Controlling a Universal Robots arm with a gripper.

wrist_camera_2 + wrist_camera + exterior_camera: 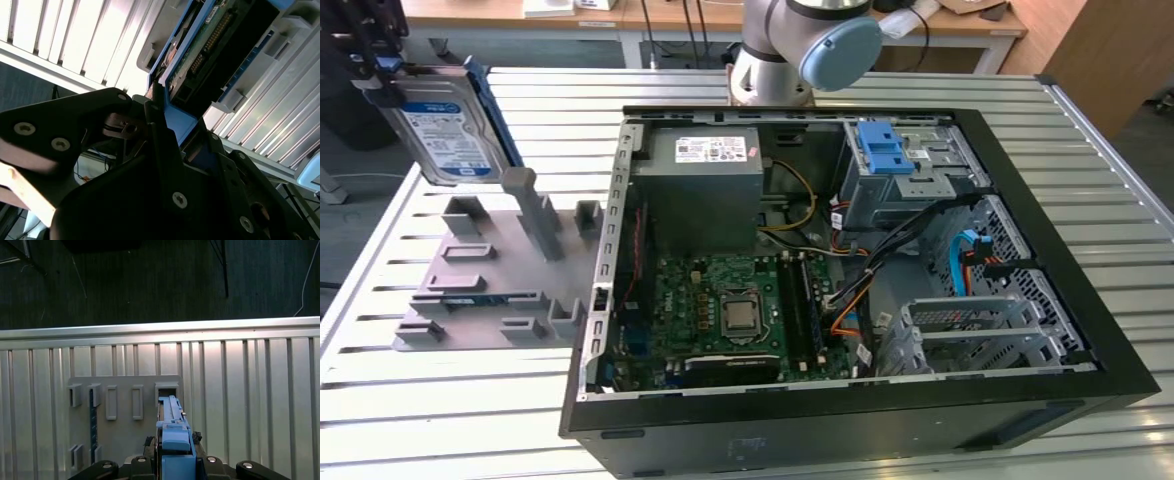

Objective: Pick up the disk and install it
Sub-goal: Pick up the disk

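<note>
One disk (450, 135) hangs upright above the grey holder (487, 270) on the bench (454, 400), at the exterior view's left; fingers (161, 140) pinch its blue rail (179, 122) (edge grip, little margin). Judgement: lift straight and untilted, clear of the holder's posts (534, 215).

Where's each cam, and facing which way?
Exterior view: off the arm, high, looking down into the open computer case; arm base at far edge, gripper with the disk at the exterior view's left.
Second wrist view: on the wrist, facing the disk's circuit-board side along the gripper.
First wrist view: on the wrist, looking down past the disk at grey fixture and table.
Shared: gripper clamping the disk, in all three.
</note>
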